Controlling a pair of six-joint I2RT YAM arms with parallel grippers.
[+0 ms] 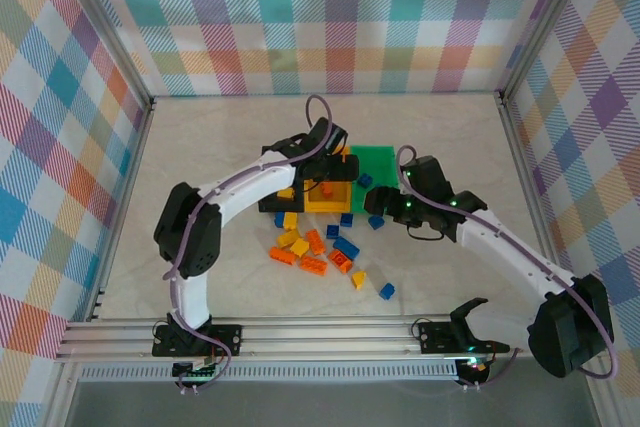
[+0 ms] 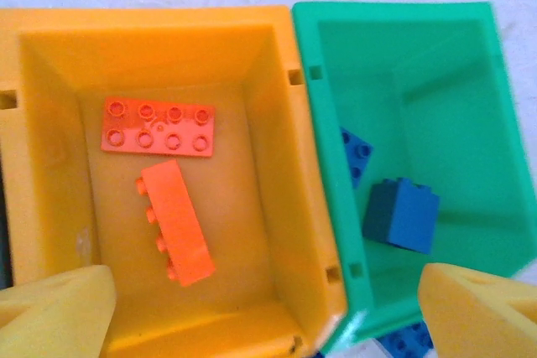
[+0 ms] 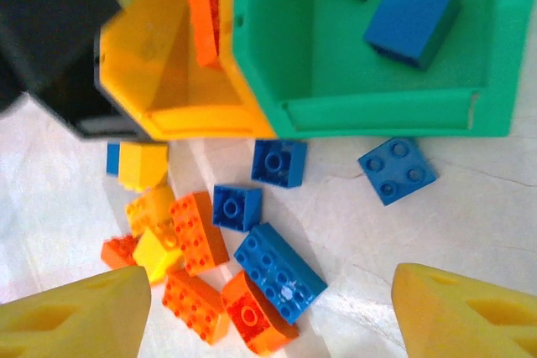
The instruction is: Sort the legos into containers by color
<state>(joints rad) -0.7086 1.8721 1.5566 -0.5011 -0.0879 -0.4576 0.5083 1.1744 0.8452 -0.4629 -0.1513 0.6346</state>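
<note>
My left gripper (image 1: 332, 175) hangs open over the orange-yellow bin (image 2: 277, 207), nothing between its yellow pads (image 2: 59, 308). That bin holds two orange bricks: a flat one (image 2: 158, 126) and one on its side (image 2: 178, 222). The green bin (image 2: 327, 199) beside it holds two blue bricks (image 2: 403, 214), one half hidden by the wall. My right gripper (image 3: 277, 312) is open above the loose pile, with nothing between its pads. Yellow bricks (image 3: 143, 165) lie by the bins. The black bin (image 1: 272, 179) is mostly under the left arm.
Loose bricks spread in front of the bins toward the arms' bases, with a yellow one (image 1: 358, 279) and a blue one (image 1: 387, 291) nearest. Two single blue bricks (image 3: 397, 170) lie just outside the green bin's front wall (image 3: 377, 115). Checked walls enclose the table.
</note>
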